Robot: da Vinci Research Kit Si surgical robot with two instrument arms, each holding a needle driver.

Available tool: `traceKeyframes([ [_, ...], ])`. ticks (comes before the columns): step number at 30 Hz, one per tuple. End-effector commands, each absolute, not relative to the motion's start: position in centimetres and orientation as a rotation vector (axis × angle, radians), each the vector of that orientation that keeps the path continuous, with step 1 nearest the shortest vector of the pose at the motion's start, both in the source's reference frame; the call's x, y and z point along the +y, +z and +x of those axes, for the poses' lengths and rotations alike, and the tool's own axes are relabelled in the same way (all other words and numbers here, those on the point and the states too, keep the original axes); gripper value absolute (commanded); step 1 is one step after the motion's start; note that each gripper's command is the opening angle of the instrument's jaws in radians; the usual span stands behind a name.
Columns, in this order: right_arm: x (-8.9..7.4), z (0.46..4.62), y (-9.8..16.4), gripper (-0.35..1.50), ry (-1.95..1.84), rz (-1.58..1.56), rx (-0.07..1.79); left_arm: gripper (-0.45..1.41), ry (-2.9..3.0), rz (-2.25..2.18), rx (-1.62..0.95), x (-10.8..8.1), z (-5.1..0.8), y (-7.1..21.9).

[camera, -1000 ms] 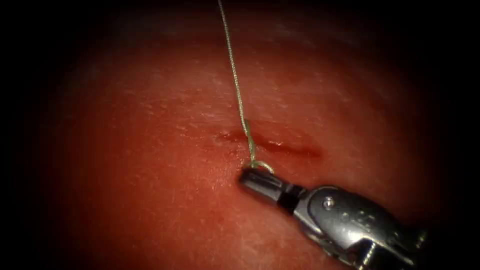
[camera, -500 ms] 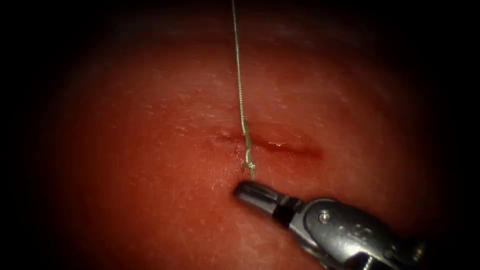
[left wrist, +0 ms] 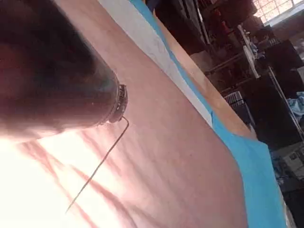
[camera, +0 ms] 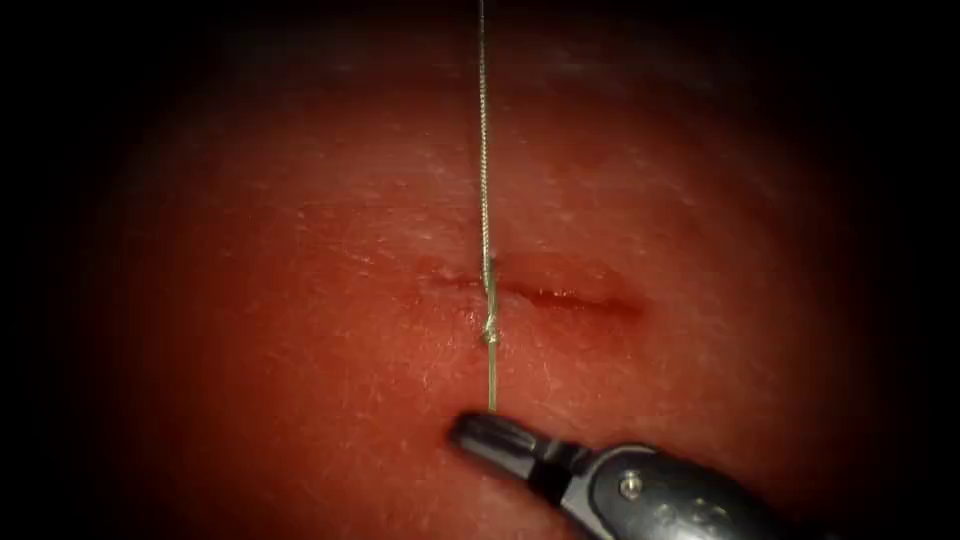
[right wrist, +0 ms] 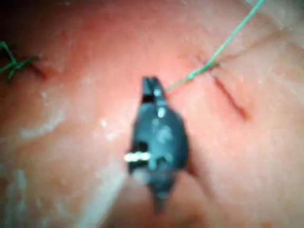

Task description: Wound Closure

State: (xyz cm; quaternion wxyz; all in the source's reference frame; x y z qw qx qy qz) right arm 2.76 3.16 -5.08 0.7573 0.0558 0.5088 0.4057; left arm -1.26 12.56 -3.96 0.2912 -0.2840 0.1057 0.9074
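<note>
Now R tool (camera: 480,437) jaws clenched on thread (camera: 484,150) tail, knot (camera: 490,333) snugged down at cut (camera: 545,295) over last sec; L tool jaws can't tell; needle unseen, cut part open.

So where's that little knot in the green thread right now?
In the endoscope view the knot sits on the tissue just below the cut, near its left end, with the right gripper holding the thread tail beneath it.
</note>
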Motion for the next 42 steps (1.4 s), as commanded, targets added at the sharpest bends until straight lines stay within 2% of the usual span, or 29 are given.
traceKeyframes([
  [1,3.1,2.81,-5.0,-0.35,0.879,0.126,1.108,-0.35,2.411,-0.768,0.293,12.7,-1.29,-4.0],
  [5,3.1,2.79,-5.0,-0.35,0.878,0.126,1.106,-0.35,2.381,-0.867,0.220,12.5,-1.32,-4.0],
  [7,3.2,2.79,-4.9,-0.35,0.881,0.126,1.105,-0.35,2.384,-0.946,0.038,12.1,-1.28,-4.0],
  [12,3.2,2.79,-5.0,-0.35,0.887,0.122,1.123,-0.35,2.397,-1.000,-0.065,11.3,-1.02,-4.4],
  [13,3.2,2.79,-5.0,-0.30,0.886,0.112,1.133,-0.35,2.402,-1.005,-0.072,11.3,-0.98,-4.5],
  [14,3.3,2.79,-5.0,0.78,0.907,0.084,1.145,-0.35,2.401,-1.028,-0.108,11.0,-0.85,-4.6],
  [15,3.3,2.78,-5.0,1.01,0.921,0.067,1.143,-0.35,2.408,-1.029,-0.116,10.9,-0.82,-4.7],
  [16,3.3,2.76,-5.0,1.21,0.935,0.065,1.142,-0.35,2.414,-1.030,-0.125,10.7,-0.73,-4.8],
  [21,3.4,2.70,-5.2,1.45,0.968,0.080,1.144,-0.35,2.440,-1.046,-0.161,9.9,-0.44,-5.1],
  [23,3.3,2.69,-5.3,1.46,0.967,0.086,1.145,-0.35,2.453,-1.048,-0.160,9.6,-0.35,-5.3],
  [25,3.3,2.69,-5.4,1.36,0.970,0.093,1.144,-0.35,2.458,-1.046,-0.160,9.4,-0.28,-5.4],
  [34,3.5,2.42,-5.7,1.21,0.958,0.113,1.164,-0.35,2.524,-0.915,-0.146,8.6,-0.13,-5.0],
  [38,3.5,2.42,-5.7,1.21,0.958,0.110,1.163,-0.35,2.496,-0.830,-0.204,8.3,0.18,-4.4],
  [40,3.5,2.42,-5.7,1.21,0.957,0.112,1.164,0.46,2.349,-0.830,-0.365,8.1,0.34,-4.1],
  [42,3.5,2.42,-5.7,1.21,0.954,0.116,1.166,0.69,2.289,-0.813,-0.383,7.9,0.40,-4.0],
])
